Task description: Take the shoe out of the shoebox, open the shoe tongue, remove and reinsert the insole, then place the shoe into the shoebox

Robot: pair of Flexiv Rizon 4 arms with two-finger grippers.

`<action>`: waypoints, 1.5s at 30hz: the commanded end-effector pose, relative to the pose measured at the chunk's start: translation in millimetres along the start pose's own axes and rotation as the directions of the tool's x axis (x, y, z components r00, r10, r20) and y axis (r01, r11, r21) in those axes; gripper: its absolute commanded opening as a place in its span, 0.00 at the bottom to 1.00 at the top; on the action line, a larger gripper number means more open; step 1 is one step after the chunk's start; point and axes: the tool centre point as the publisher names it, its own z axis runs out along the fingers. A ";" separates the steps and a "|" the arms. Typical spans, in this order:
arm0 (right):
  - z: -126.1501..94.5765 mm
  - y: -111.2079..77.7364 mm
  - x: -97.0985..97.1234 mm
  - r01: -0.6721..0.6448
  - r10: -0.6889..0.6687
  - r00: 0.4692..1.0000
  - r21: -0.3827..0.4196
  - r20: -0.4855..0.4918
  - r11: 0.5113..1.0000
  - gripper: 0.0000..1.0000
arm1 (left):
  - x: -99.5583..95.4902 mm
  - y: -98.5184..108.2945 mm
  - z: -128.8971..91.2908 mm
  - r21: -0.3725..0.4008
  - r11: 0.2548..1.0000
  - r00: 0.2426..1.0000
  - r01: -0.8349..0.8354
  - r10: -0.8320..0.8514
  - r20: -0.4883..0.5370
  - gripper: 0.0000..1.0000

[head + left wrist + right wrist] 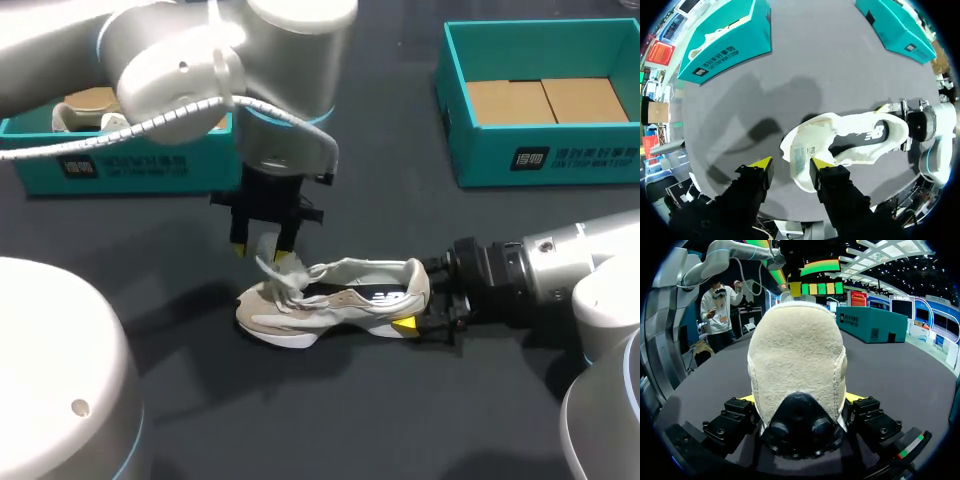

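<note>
Pinching the shoe by its heel, both sides, with the right gripper, sole down on the dark table. Left gripper spread over the laces, tongue upright against one finger. Beyond it, teal shoebox holding a pale shoe. Beyond the right gripper, second shoebox lined with cardboard.

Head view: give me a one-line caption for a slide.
Right gripper clamps the sneaker by its heel on the table; open left gripper straddles the raised tongue, teal shoeboxes behind.
</note>
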 end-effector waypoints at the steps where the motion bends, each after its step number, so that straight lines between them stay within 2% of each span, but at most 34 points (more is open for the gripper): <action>1: 2.3 -0.4 0.1 0.000 0.000 1.000 0.003 0.000 1.000 0.00 | -16.3 5.5 -20.4 0.082 0.995 0.991 -0.049 0.058 -0.119 0.46; 7: 2.3 -0.4 0.1 0.000 0.000 1.000 0.003 0.000 1.000 0.00 | -6.1 4.7 -43.3 0.136 0.965 0.953 -0.225 0.247 -0.173 0.46; 11: 2.3 -0.4 0.1 0.000 0.000 1.000 0.003 0.000 1.000 0.00 | -1.7 4.6 -58.7 0.171 0.899 0.875 -0.404 0.434 -0.213 0.46; 16: 2.3 -0.4 0.1 0.000 0.000 1.000 0.003 0.000 1.000 0.00 | 8.3 1.1 -74.8 0.215 0.766 0.732 -0.606 0.643 -0.224 0.46; 20: 2.3 -0.4 0.1 0.000 0.000 1.000 0.003 0.000 1.000 0.00 | 16.0 -3.8 -85.3 0.249 0.631 0.600 -0.734 0.775 -0.197 0.46; 28: 2.3 -0.4 0.1 0.000 0.000 1.000 0.003 0.000 1.000 0.00 | 35.6 -12.1 -99.9 0.273 0.383 0.367 -0.882 0.924 -0.110 0.42; 29: 2.3 -0.4 0.1 0.000 0.000 1.000 0.003 0.000 1.000 0.00 | 37.3 -13.5 -101.4 0.275 0.351 0.336 -0.895 0.937 -0.100 0.40; 31: 2.3 -0.4 0.1 0.000 0.000 1.000 0.003 0.000 1.000 0.00 | 41.3 -17.1 -104.1 0.280 0.286 0.275 -0.917 0.958 -0.079 0.29; 33: 2.3 -0.4 0.1 0.000 0.000 1.000 0.003 0.000 1.000 0.00 | 47.1 -19.8 -105.5 0.280 0.238 0.231 -0.930 0.971 -0.059 0.02; 36: 2.3 -0.4 0.1 0.000 0.000 1.000 0.003 0.000 1.000 0.00 | 59.7 -21.8 -105.4 0.279 0.156 0.151 -0.948 0.988 -0.039 0.00; 37: 2.3 -0.4 0.1 0.000 0.000 1.000 0.003 0.000 1.000 0.00 | 64.3 -22.1 -105.1 0.275 0.146 0.142 -0.950 0.989 -0.033 0.00; 38: 2.3 -0.4 0.1 0.000 0.000 1.000 0.003 0.000 1.000 0.00 | 71.7 -22.8 -105.2 0.272 0.175 0.177 -0.946 0.984 -0.018 0.00; 45: 2.3 -0.4 0.1 0.000 0.000 1.000 0.003 0.000 1.000 0.00 | 71.7 -22.8 -105.2 0.272 0.175 0.177 -0.946 0.984 -0.018 0.00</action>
